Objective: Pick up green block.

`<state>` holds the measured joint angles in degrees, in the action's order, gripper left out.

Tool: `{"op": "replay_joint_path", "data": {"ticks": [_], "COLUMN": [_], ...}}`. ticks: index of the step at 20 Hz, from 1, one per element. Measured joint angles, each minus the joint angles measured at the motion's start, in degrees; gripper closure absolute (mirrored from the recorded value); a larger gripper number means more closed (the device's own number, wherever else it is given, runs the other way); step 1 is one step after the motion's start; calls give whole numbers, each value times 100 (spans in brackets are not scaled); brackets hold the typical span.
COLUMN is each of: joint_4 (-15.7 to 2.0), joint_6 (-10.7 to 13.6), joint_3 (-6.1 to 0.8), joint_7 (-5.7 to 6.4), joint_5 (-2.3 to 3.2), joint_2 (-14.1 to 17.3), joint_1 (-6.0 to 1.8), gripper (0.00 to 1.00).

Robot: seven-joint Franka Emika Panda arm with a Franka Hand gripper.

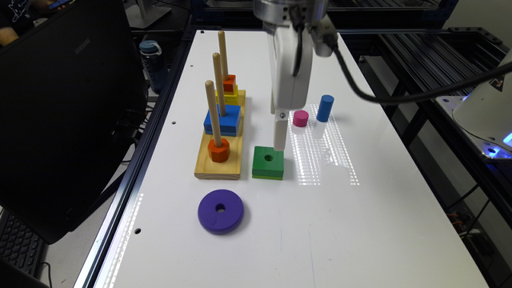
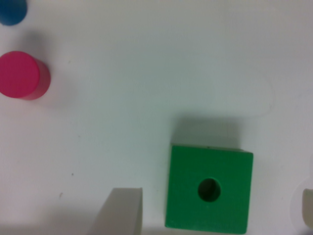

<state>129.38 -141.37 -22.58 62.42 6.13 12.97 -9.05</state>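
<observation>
Green block flat on table, below 2 spread fingers, ungripped.

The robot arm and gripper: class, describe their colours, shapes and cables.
The arm ends in a silvery metal wrist ring. Below it the gripper has a smooth white rounded body narrowing to pale, flat fingers. A thick black cable runs from the wrist.

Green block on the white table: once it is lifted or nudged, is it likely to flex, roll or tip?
The green block looks like rigid painted wood, so it probably won't flex. Flat and square, resting on its broad face, it should slide rather than roll or tip. Its smooth sides may be slightly slippery. In the wrist view the end effector is open, one finger on either side of it.
</observation>
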Motion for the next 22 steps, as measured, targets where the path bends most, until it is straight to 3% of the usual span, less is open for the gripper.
{"op": "replay_joint_path", "data": {"ticks": [4, 8, 15, 16, 20, 22], "joint_4": [-1, -4, -9, -7, -20, -32], "joint_6": [-11, -148, -199, -253, -511, -530], "joint_3": [2, 19, 32, 46, 84, 81], "joint_7": [3, 60, 68, 77, 234, 295], "joint_5": [9, 113, 137, 167, 397, 453], "joint_2": [50, 217, 312, 379, 657, 679], "joint_1": [1, 0, 2, 7, 9, 11], "gripper": [0, 0, 0, 0, 0, 0]}}
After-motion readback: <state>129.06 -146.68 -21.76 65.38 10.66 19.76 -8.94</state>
